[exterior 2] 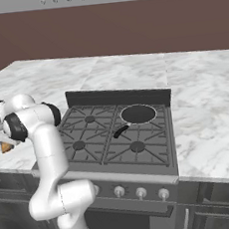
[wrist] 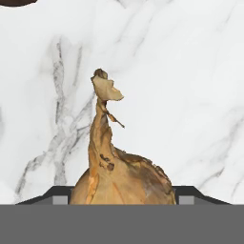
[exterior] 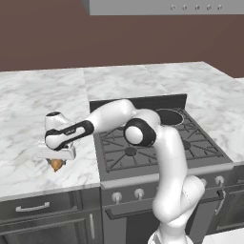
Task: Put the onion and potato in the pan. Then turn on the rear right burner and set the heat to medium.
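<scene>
The onion, a golden-tan bulb with a thin stem, sits between my gripper's two dark fingertips, stem pointing away from the hand. The gripper hangs over the marble counter left of the stove, shut on the onion, which also shows at the left edge. A dark reddish-brown sliver at the hand view's top left may be the potato. The pan rests on the rear right burner, its black handle pointing toward the stove front.
The gas stove has four grated burners and a row of knobs along its front. Marble counter spreads on both sides. A range hood hangs above. Drawers and cabinet doors lie below the counter.
</scene>
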Motion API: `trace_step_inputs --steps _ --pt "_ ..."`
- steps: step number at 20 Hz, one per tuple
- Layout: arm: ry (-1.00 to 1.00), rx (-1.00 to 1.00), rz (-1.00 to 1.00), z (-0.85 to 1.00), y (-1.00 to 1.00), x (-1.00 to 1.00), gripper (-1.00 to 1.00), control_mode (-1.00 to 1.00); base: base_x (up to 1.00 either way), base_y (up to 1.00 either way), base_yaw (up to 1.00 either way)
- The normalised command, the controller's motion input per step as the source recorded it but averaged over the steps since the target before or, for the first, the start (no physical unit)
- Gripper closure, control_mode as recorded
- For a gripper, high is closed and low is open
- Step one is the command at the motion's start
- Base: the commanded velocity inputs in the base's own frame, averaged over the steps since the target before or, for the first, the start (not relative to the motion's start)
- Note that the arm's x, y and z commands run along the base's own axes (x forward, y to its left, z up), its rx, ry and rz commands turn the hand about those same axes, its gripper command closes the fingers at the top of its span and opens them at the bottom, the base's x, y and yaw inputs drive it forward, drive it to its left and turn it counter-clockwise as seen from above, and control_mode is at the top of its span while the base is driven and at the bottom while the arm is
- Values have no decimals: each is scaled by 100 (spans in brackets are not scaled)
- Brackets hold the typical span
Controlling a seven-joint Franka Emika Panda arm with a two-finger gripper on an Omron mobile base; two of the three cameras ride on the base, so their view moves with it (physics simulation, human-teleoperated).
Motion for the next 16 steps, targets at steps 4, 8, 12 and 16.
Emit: trace_step_inputs --steps 4,8,12,16 --pt "0 0 0 62 -31 0 100 -100 0 0 0" --pt "0 0 0 75 -81 -7 100 -100 0 0 0" --pt "-1 3 0 77 -98 -13 100 -100 0 0 0" --pt "0 3 0 55 -99 0 100 -100 0 0 0"
